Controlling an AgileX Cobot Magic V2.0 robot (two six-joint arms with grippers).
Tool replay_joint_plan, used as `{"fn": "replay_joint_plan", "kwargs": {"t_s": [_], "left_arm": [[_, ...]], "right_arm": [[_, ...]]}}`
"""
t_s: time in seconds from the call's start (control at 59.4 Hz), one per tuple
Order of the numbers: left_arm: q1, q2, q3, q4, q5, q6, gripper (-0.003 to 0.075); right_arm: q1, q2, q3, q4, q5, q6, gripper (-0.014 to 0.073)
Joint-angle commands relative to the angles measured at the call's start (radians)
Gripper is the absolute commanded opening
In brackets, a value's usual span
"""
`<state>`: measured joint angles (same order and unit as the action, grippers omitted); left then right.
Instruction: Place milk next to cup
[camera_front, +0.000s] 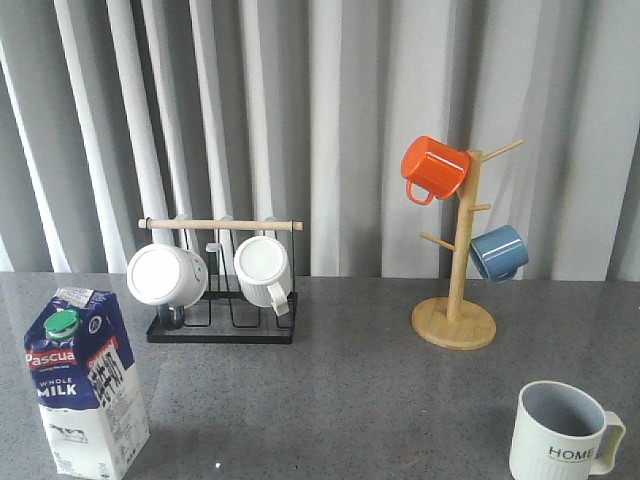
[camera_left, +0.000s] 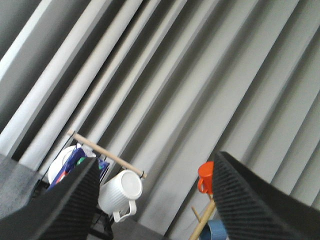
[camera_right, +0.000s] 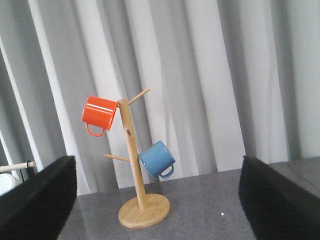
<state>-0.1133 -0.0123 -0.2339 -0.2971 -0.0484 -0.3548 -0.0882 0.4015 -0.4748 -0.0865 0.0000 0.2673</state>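
The milk (camera_front: 85, 385), a blue and white carton with a green cap, stands upright at the table's front left. The cup (camera_front: 562, 435), pale and ribbed with "HOME" lettering, stands upright at the front right, far from the carton. Neither gripper shows in the front view. My left gripper (camera_left: 155, 210) is open with nothing between its fingers (camera_left: 65, 200); it is raised and tilted, and the milk's top (camera_left: 72, 162) peeks out beside one finger. My right gripper (camera_right: 157, 215) is open and empty, facing the wooden mug tree. The cup is out of both wrist views.
A black rack (camera_front: 222, 325) with a wooden bar holds two white mugs (camera_front: 166, 275) at the back left. A wooden mug tree (camera_front: 455, 320) with an orange mug (camera_front: 434, 168) and a blue mug (camera_front: 498, 252) stands at the back right. Grey curtains hang behind.
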Motion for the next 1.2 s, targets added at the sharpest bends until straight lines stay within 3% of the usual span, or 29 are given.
{"fn": "replay_joint_plan", "kwargs": {"t_s": [0.0, 0.236, 0.455, 0.64, 1.178], "left_arm": [[0.003, -0.008, -0.034, -0.012, -0.084, -0.007, 0.0481], [0.003, -0.008, -0.035, -0.012, 0.005, -0.006, 0.0482], [0.003, 0.011, -0.13, 0.057, 0.138, 0.036, 0.0482], [0.003, 0.102, -0.221, 0.078, 0.195, 0.056, 0.0482], [0.003, 0.177, -0.223, 0.076, 0.203, 0.056, 0.0482]], "right_arm": [[-0.006, 0.044, -0.077, -0.046, -0.025, -0.041, 0.063], [-0.006, 0.28, -0.365, -0.152, 0.315, -0.162, 0.0554], [-0.006, 0.555, -0.524, -0.075, 0.586, -0.324, 0.0532], [-0.006, 0.685, -0.524, -0.044, 0.644, -0.325, 0.0532], [-0.008, 0.911, -0.524, -0.077, 0.663, -0.328, 0.0524]]}}
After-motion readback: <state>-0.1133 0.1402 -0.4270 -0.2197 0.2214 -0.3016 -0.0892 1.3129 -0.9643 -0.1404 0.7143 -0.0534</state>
